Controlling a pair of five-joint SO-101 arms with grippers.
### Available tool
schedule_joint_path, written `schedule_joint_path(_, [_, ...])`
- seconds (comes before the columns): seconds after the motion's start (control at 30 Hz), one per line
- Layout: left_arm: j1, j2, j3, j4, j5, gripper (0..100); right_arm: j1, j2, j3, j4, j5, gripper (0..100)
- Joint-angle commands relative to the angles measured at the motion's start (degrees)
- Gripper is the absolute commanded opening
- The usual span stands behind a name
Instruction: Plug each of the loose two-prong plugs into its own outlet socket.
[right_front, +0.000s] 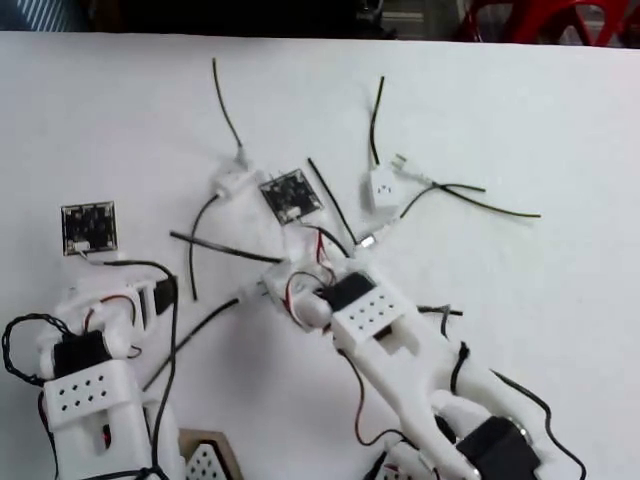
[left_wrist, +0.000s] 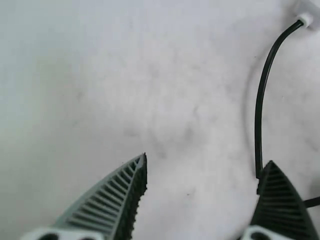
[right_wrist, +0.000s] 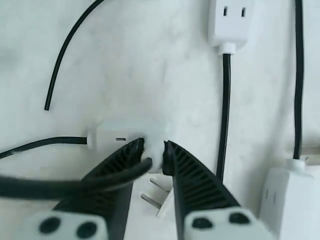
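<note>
My right gripper (right_wrist: 155, 152) is shut on a white two-prong plug (right_wrist: 114, 137) low over the table; its metal prongs (right_wrist: 152, 192) stick out beside the fingers. In the high view this gripper (right_front: 268, 287) sits at mid-table, with the plug's black cable (right_front: 190, 335) sticking out to the left. Just beyond it lie two white outlet sockets (right_wrist: 229, 20) (right_wrist: 285, 195). The high view shows sockets (right_front: 232, 183) (right_front: 383, 188) farther back and a loose plug (right_front: 404, 164) beside the right one. My left gripper (left_wrist: 202, 175) hangs open over bare table at the front left (right_front: 160, 292).
Two black square boards (right_front: 90, 228) (right_front: 292, 195) are mounted on my arms, above the grippers. Loose black cables (right_front: 222, 250) (right_front: 485, 200) cross the middle and back right. A black cable (left_wrist: 260, 100) runs beside my left fingers. A wooden-edged piece (right_front: 205, 455) sits at the front edge.
</note>
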Motion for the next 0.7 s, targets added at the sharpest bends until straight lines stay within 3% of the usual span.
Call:
schedule_joint_path(0.0, [-0.6, -1.2, -0.3, -1.1, 0.3, 35, -0.2, -5.8, 0.8, -0.5, 0.5, 1.7])
schedule_joint_path(0.17, [-0.6, -1.2, -0.3, -1.1, 0.3, 35, 0.0, -9.4, 1.4, -0.7, 0.4, 1.7])
schedule_joint_path(0.33, [-0.6, -1.2, -0.3, -1.1, 0.2, 35, 0.0, -6.7, 5.5, -8.0, 0.5, 1.7])
schedule_joint_path(0.67, [-0.6, -1.2, -0.3, -1.1, 0.2, 35, 0.1, -1.6, 3.3, -8.2, 2.1, 1.7])
